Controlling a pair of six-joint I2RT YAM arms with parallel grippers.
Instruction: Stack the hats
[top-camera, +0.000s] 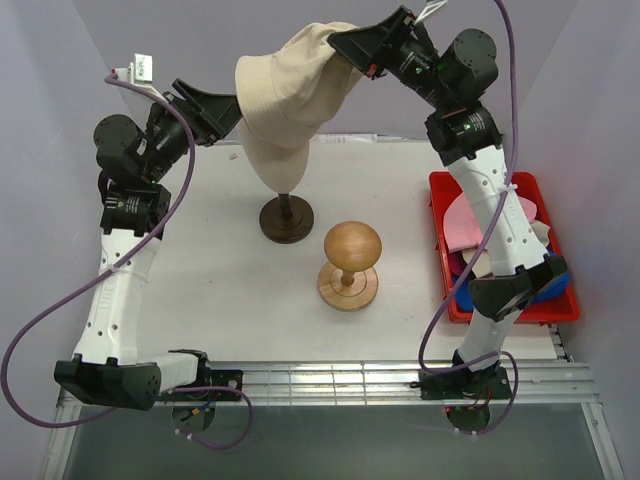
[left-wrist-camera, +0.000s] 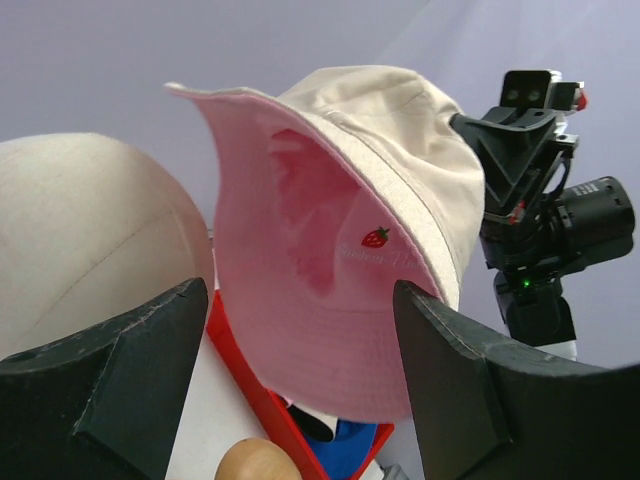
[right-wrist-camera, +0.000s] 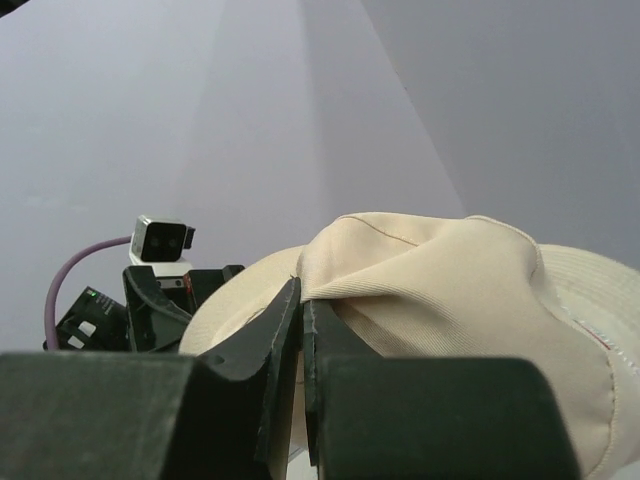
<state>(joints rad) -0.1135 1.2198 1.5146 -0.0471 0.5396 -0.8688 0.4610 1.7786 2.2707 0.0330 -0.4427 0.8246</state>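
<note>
My right gripper (top-camera: 357, 47) is shut on a fold in the crown of the beige bucket hat (top-camera: 290, 85), holding it tilted over a pale hat on a dark stand. The pinch shows in the right wrist view (right-wrist-camera: 303, 290). The hat's underside (left-wrist-camera: 320, 300) is light pink with a small strawberry mark; I cannot tell whether this is a lining or the pink hat nested inside. My left gripper (top-camera: 228, 118) is open, its fingers either side of the pink brim in its wrist view (left-wrist-camera: 300, 300), not touching it. A pink hat (top-camera: 462, 228) and a blue cap (top-camera: 548, 285) lie in the red tray (top-camera: 445, 180).
The pale hat sits on a stand with a dark round base (top-camera: 287, 220). A round light wooden stand (top-camera: 350, 262) stands mid-table, in front of it. The red tray sits at the right edge, partly under my right arm. Grey walls close the back and sides.
</note>
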